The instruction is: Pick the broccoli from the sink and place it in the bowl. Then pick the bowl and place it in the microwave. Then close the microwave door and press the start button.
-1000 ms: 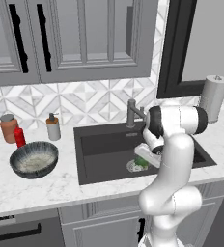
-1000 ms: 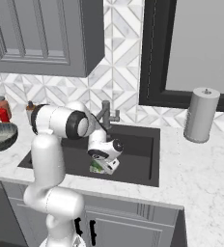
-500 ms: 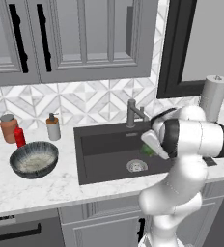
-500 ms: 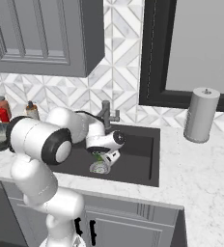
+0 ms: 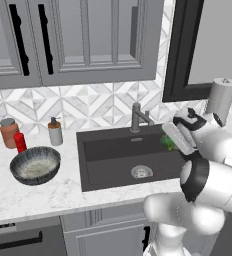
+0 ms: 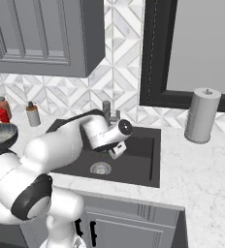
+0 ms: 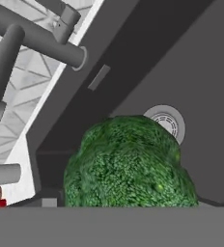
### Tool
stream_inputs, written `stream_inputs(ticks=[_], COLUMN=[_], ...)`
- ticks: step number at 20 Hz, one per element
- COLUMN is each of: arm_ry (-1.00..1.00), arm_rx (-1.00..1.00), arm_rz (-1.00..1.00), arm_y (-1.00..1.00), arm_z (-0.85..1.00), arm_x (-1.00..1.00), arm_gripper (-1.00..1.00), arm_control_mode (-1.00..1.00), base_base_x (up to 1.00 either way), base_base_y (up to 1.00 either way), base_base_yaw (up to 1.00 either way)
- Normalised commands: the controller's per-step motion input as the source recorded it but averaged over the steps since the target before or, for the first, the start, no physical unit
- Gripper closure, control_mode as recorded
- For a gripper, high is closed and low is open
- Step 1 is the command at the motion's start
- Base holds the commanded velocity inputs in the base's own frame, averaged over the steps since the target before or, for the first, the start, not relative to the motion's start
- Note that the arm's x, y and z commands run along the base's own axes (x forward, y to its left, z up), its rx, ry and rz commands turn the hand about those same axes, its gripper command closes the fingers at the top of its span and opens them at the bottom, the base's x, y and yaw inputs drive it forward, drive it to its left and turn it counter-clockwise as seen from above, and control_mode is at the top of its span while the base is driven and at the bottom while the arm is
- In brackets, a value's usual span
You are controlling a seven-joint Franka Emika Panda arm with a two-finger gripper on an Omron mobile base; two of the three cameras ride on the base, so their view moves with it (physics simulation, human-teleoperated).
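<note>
Hand view: broccoli (image 7: 128, 164) sits right at the claw, above the sink (image 7: 181, 72) floor, drain (image 7: 166, 121) behind it. Claw (image 5: 174, 141) stands wide, apparently clamped around the broccoli, lifted over the basin. Carry it high, clear the faucet (image 5: 138, 116) and sink rim, then left across open bench (image 5: 63, 190) to the bowl (image 5: 35, 165); jars crowd behind.

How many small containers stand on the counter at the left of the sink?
3. A brown jar, a red bottle before it, and a soap dispenser nearer the sink. The bowl may hide others.
</note>
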Motion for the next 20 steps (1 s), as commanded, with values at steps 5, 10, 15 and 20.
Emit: stream_inputs(ticks=[5,10,15,20], arm_ry=[-0.03,-0.01,0.00,0.00], arm_rx=[0.00,-0.01,-0.01,-0.04], arm_rz=[-0.05,0.00,0.00,0.00], arm_y=[-0.11,0.57,0.96,0.93], arm_z=[1.00,0.58,0.44,0.54], arm_x=[-0.84,-0.80,-0.39,-0.24], arm_gripper=[1.00,1.00,1.00,1.00], arm_control_mode=[-1.00,-1.00,-1.00,-1.00], base_base_x=[0.00,0.00,0.00,0.00], base_base_y=[0.00,0.00,0.00,0.00], base_base_yaw=[0.00,0.00,0.00,0.00])
